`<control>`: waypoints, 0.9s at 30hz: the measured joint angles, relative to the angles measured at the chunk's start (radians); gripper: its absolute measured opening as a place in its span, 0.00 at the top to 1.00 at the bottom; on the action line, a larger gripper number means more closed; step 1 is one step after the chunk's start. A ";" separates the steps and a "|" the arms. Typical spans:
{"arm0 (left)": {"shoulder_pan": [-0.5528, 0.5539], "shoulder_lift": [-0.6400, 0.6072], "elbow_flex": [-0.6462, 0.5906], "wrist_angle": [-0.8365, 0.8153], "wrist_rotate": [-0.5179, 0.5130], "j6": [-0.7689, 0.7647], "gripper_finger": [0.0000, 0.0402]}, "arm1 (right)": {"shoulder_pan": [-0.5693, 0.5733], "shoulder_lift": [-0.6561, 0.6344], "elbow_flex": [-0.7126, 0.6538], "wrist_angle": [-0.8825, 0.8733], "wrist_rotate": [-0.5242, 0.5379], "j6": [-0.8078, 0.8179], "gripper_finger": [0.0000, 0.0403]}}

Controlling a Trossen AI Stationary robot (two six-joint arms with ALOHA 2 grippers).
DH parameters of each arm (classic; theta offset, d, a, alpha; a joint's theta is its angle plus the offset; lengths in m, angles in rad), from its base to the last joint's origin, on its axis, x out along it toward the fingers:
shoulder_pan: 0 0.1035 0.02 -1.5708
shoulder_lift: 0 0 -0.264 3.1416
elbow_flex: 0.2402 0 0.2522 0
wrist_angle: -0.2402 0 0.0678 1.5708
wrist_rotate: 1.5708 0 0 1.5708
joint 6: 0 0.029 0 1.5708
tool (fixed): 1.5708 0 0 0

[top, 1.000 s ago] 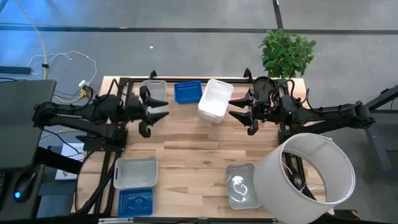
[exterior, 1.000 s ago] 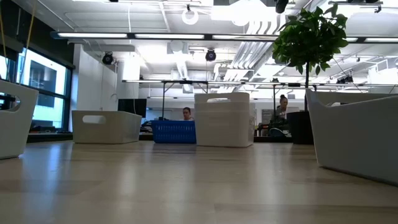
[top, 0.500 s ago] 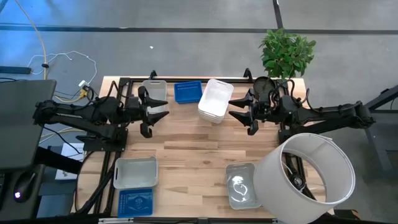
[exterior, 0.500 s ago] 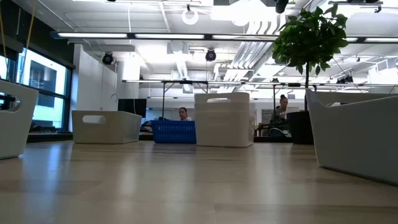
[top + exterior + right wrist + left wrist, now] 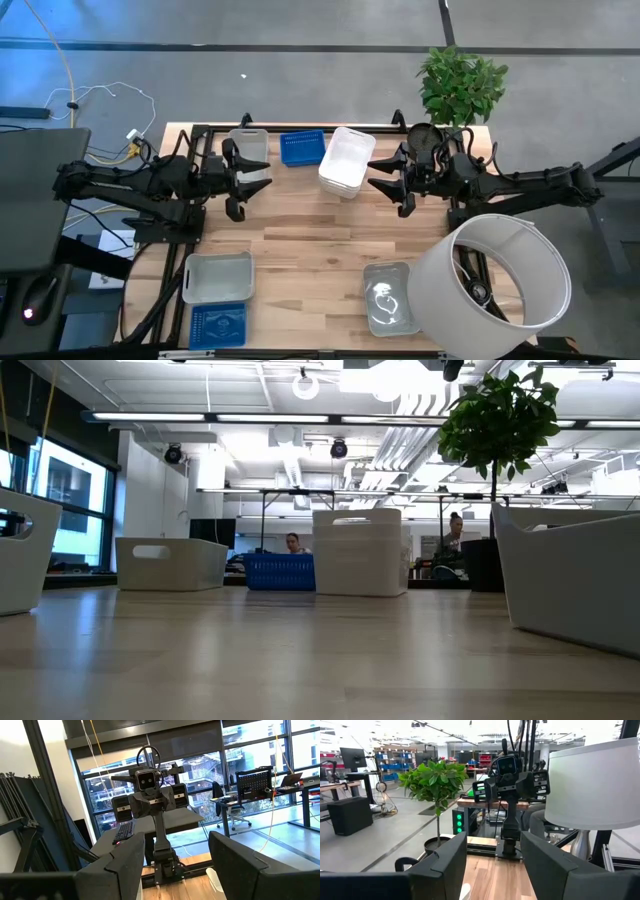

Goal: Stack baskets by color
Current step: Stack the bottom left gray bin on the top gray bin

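Nothing has moved since the earlier frames. At the table's near edge sit a blue basket (image 5: 217, 325), a grey basket (image 5: 217, 277) and a translucent basket (image 5: 388, 297), unsorted. Mid-table, the left gripper (image 5: 252, 178) and right gripper (image 5: 384, 180) hover, jaws spread, empty. At the far edge: another grey basket (image 5: 249, 145), another blue basket (image 5: 302, 148), 1 white stack (image 5: 346, 161). Most stacking remains.

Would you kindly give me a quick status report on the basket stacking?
Left gripper and right gripper open, empty, raised mid-table. Baskets unsorted: white stack, blue basket at far edge. Large white cylinder crowds the near right corner.
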 joint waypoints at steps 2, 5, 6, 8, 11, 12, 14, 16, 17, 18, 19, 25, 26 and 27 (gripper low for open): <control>0.000 0.000 0.000 0.000 0.000 0.000 0.57 | 0.000 0.000 0.000 0.000 0.000 0.000 0.48; 0.001 0.000 0.000 0.000 0.000 -0.006 0.57 | 0.000 0.000 0.000 0.000 0.000 -0.012 0.48; 0.001 0.000 0.000 0.000 0.000 -0.026 0.57 | 0.000 0.000 0.000 0.000 0.000 -0.019 0.48; 0.001 0.000 0.000 0.003 0.000 -0.062 0.57 | 0.000 0.000 0.000 0.000 0.000 -0.019 0.48; 0.001 0.000 0.000 0.003 0.000 -0.098 0.57 | 0.000 0.000 0.000 0.000 0.000 -0.019 0.48; 0.001 0.000 0.000 0.003 0.000 -0.112 0.57 | 0.000 0.000 0.000 0.000 0.000 -0.019 0.48; 0.000 0.000 0.001 -0.002 0.002 -0.160 0.57 | 0.000 0.000 0.000 0.000 0.000 -0.019 0.48; 0.000 0.004 0.017 -0.066 0.035 -0.221 0.57 | 0.000 0.000 0.000 0.000 0.000 -0.019 0.48; 0.000 0.012 0.035 -0.116 0.055 -0.246 0.57 | 0.000 0.000 0.000 0.000 0.000 -0.019 0.48; 0.000 0.021 0.057 -0.187 0.076 -0.269 0.57 | 0.000 0.000 0.000 0.000 0.000 -0.019 0.48; -0.003 0.033 0.081 -0.260 0.091 -0.289 0.57 | 0.000 0.000 0.000 0.000 0.000 -0.019 0.48; -0.085 0.139 0.223 -0.696 0.200 -0.483 0.57 | 0.000 0.000 0.000 -0.019 0.000 -0.019 0.48; -0.105 0.158 0.238 -0.764 0.222 -0.517 0.57 | 0.000 0.000 0.000 -0.027 0.000 -0.019 0.48; -0.127 0.177 0.250 -0.820 0.243 -0.550 0.57 | 0.000 0.000 0.000 -0.036 0.000 -0.018 0.48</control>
